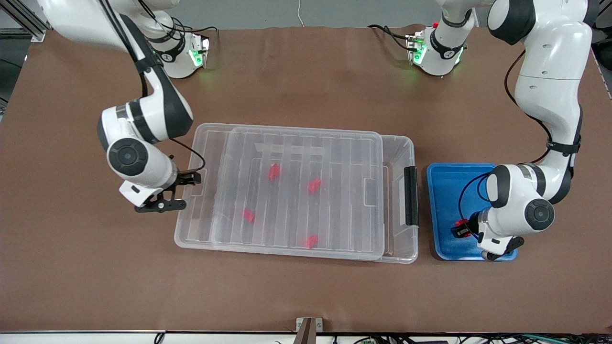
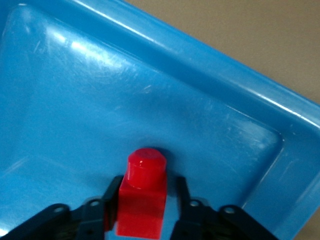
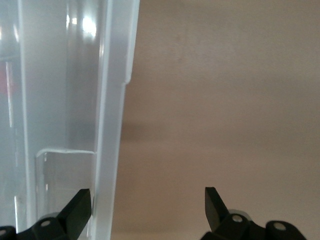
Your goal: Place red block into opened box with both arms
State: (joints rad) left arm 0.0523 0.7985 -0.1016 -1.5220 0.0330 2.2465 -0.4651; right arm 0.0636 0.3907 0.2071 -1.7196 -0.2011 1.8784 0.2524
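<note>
The left end effector (image 2: 142, 212) is closing on the red block (image 2: 142, 200), low in the blue tray (image 1: 447, 179) toward the left arm's end of the surface. The right end effector (image 3: 147, 210), fingers spread, straddles the box (image 1: 399, 148) rim at the other end. The lid (image 1: 306, 143) lies mostly over the box, so opening, carrying and dropping appear left to do.

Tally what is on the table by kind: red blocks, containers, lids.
Red blocks: 5, four inside the box at, and one in the left claw on the blue tray
Clear box: 1
Ribbed clear lid: 1
Blue tray: 1
Total: 8
</note>
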